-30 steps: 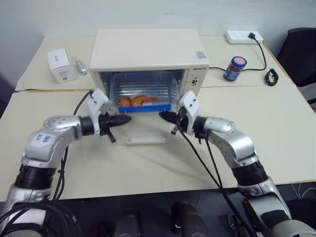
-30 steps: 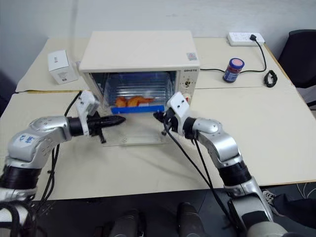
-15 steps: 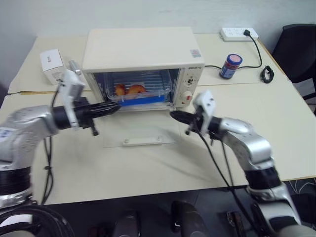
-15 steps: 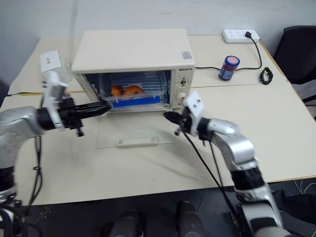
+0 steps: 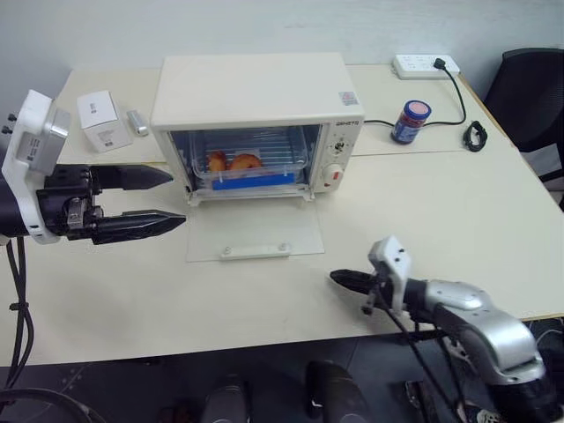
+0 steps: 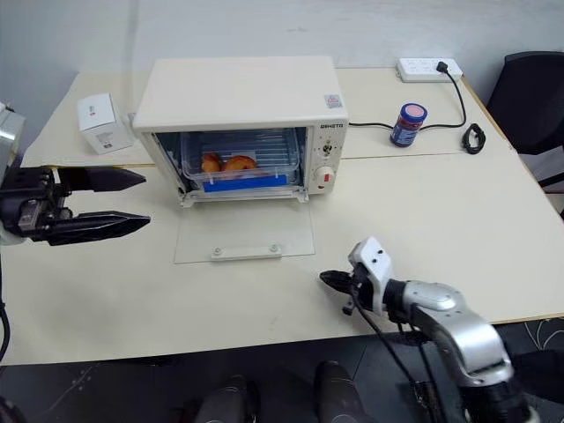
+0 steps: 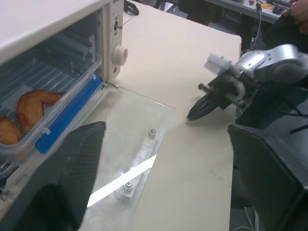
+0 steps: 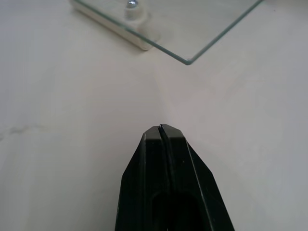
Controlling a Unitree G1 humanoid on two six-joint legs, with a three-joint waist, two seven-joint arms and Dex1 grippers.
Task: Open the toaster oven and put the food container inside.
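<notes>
Both arms had pulled back from the oven (image 5: pixel 256 97); the left gripper (image 5: pixel 163 199) had spread wide, empty, and the right gripper (image 5: pixel 339 278) stayed pinched shut near the table (image 5: pixel 441 203) edge. The container (image 5: pixel 251 167) sat inside on the rack, door (image 5: pixel 256 231) down.

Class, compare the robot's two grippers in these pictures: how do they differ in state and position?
The left gripper has its two fingers spread apart, while the right gripper has its fingers pressed together. The left gripper sits left of the toaster oven, raised level with its open front; the right gripper hangs low over the table, near the front right corner of the glass door. Both are black, pointed and hold nothing.
</notes>
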